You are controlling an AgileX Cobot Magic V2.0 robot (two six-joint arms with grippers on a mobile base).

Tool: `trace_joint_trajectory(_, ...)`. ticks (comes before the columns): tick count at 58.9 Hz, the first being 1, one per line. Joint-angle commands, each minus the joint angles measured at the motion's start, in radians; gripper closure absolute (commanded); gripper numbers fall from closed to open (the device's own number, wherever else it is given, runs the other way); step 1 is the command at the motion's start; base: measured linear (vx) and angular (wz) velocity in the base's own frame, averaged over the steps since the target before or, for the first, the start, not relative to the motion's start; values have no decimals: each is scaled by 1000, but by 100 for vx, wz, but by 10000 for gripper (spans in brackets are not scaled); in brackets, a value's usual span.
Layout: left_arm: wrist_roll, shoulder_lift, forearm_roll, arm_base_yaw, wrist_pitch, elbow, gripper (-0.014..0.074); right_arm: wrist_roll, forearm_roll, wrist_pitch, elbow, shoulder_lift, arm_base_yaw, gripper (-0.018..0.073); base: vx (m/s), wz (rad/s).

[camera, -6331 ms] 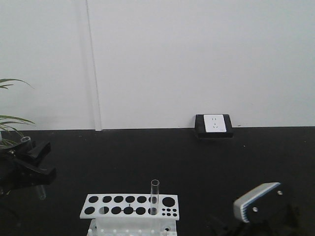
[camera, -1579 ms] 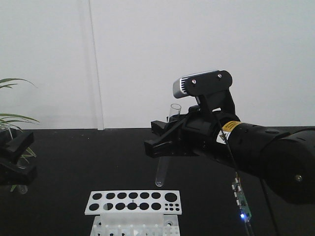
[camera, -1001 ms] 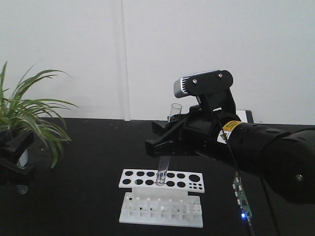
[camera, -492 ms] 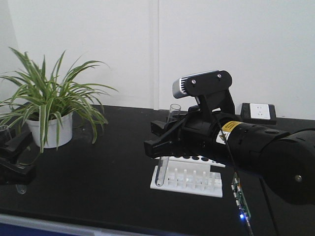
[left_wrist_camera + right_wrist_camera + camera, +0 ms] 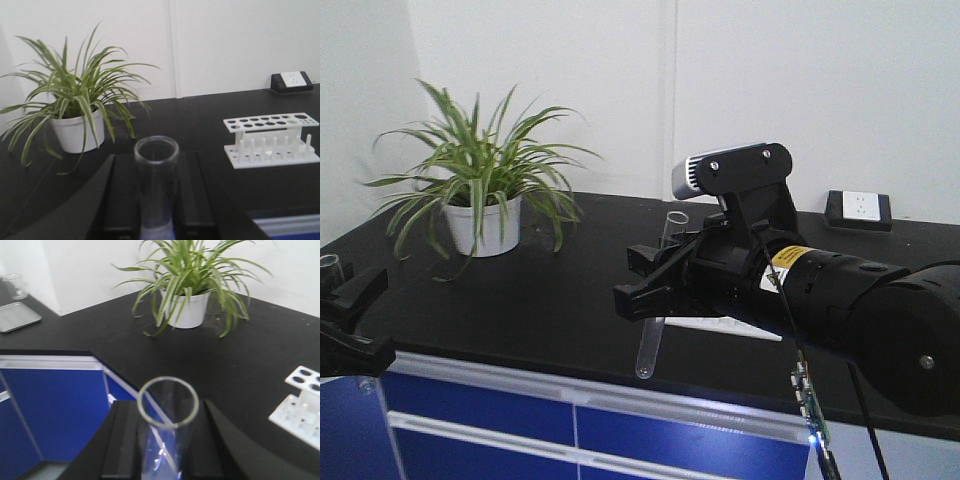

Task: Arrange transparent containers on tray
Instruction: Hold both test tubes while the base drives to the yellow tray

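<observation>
Two transparent containers show, both slim clear test tubes. One test tube (image 5: 651,340) hangs tilted in my right gripper (image 5: 655,288), which is shut on its upper part; in the right wrist view its round rim (image 5: 167,402) stands between the black fingers (image 5: 127,440). At the left edge my left gripper (image 5: 350,322) is shut on the other test tube (image 5: 329,266). That tube's open mouth (image 5: 156,150) faces the left wrist camera from between that gripper's fingers (image 5: 120,200). Both tubes hang in front of the counter edge. The tray is out of view.
A potted spider plant (image 5: 485,180) stands on the black counter (image 5: 560,290). The white perforated tube rack (image 5: 270,135) sits right of it and a wall socket box (image 5: 858,208) behind. Blue cabinet fronts (image 5: 570,440) lie below the counter edge. A flat grey pan (image 5: 17,316) and a beaker (image 5: 15,285) sit on a side counter.
The view has drawn back from the counter and swung left: the plant came in, the rack slid behind the right arm, and the blue cabinet fronts appeared. Both grippers keep their tubes.
</observation>
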Motion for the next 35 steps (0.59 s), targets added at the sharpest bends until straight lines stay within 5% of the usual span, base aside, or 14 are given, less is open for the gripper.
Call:
trace_joint_trajectory(1,-5,-20,-6,-2,-80,-30,603,-11,-2,-86,-36,-39,-5,571,-34,19)
trace_joint_trajectory(35,-5,-20,-6,-2,-80,-30,603,-11,-2,-86,-36,-39,-5,571,-35,22)
